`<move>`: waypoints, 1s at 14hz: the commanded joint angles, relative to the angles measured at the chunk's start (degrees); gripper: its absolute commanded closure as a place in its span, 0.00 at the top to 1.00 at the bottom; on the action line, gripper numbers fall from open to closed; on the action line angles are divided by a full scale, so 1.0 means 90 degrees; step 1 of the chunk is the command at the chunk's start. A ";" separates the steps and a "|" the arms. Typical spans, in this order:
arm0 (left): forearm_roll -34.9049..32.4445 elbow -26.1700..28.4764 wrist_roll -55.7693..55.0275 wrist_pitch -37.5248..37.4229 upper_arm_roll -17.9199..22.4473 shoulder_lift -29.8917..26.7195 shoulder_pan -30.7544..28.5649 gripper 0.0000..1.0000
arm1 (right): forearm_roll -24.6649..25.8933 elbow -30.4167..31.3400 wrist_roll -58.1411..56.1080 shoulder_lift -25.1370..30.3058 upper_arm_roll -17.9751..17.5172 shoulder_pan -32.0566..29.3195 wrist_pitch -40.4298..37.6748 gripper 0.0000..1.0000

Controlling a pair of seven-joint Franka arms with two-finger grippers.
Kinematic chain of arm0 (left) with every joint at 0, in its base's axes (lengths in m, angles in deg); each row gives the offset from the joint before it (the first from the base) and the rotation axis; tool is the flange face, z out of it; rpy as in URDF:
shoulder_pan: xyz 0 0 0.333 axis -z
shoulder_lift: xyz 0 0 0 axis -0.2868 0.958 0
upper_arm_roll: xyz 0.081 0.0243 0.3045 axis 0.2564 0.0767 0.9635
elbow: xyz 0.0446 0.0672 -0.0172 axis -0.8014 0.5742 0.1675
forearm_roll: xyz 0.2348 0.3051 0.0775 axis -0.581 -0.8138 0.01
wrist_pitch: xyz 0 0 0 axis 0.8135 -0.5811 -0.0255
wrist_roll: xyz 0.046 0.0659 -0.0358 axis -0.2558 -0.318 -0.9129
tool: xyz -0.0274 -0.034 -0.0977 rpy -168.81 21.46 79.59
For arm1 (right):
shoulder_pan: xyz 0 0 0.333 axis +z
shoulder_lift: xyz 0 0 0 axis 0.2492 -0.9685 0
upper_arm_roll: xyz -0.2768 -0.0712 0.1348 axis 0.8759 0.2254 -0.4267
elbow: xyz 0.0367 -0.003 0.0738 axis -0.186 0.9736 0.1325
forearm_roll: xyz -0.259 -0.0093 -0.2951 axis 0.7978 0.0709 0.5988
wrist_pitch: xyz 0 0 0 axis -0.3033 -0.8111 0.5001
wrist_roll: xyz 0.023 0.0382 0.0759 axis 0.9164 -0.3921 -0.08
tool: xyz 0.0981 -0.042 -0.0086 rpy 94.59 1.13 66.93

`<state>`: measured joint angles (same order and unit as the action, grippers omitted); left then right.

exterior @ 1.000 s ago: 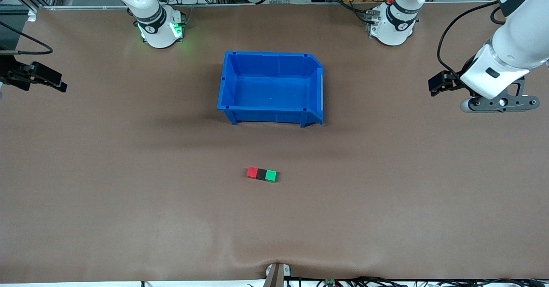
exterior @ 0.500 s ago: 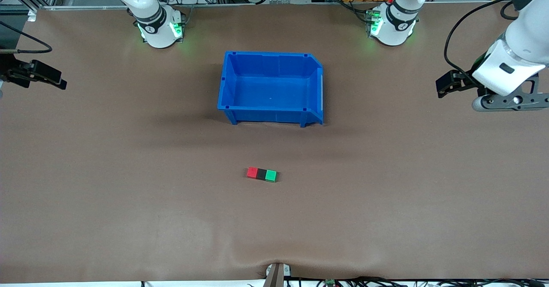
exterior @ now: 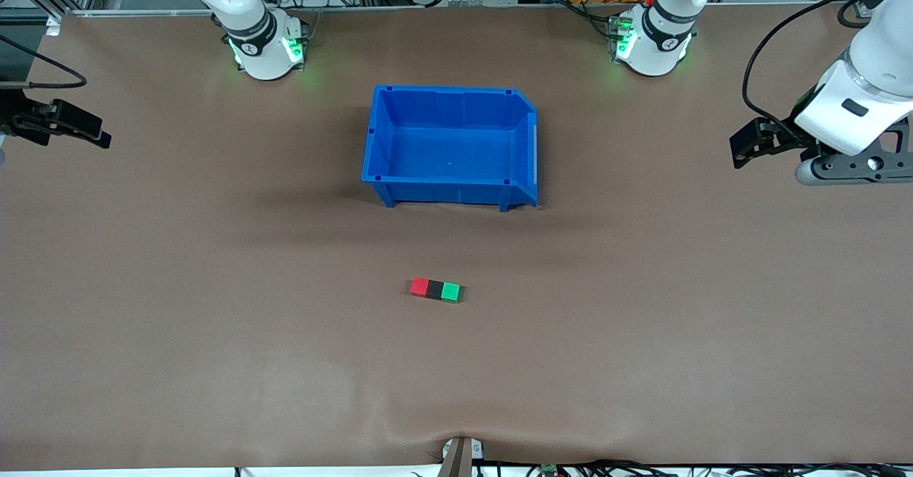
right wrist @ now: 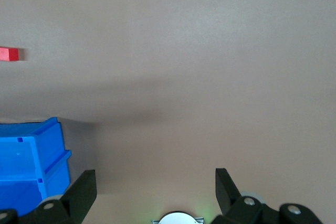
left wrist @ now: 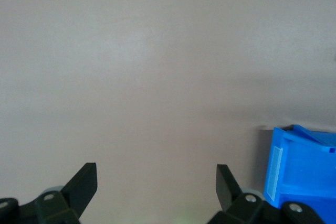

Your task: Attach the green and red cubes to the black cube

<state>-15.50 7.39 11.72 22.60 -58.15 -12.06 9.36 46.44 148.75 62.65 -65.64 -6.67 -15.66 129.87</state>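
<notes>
Both grippers stand wide and empty: our left gripper [left wrist: 156, 182] hangs over bare mat at its own end of the table, our right gripper [right wrist: 156, 184] at its end. We see the small matte red cube [exterior: 420, 286], black cube [exterior: 435, 289] and green cube [exterior: 451, 291] touching in one row, nearer the camera than the blue plastic bin [exterior: 452, 143]. We judge a returning arm could knock them apart.

No legible text, label or number anywhere.
</notes>
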 commanded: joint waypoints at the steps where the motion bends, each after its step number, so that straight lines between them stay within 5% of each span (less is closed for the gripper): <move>1: 0.0227 0.0510 0.0369 0.0077 0.0816 -0.0540 0.0587 1.00 | 0.0046 -0.0072 0.0043 0.0012 -0.0049 -0.0039 -0.0103 1.00; 6: 0.0247 0.1077 0.0409 0.0067 0.1139 -0.1097 0.0773 1.00 | 0.0066 -0.0092 -0.0025 0.0012 -0.0039 -0.0126 -0.0073 1.00; 14: 0.0569 0.1029 0.1034 -0.0352 0.1335 -0.1293 0.0783 1.00 | 0.0056 -0.0092 -0.0025 0.0012 -0.0039 -0.0117 -0.0054 1.00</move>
<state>-11.46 16.04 19.46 20.51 -47.52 -22.18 15.72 46.55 148.64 62.63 -65.64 -6.55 -16.13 129.84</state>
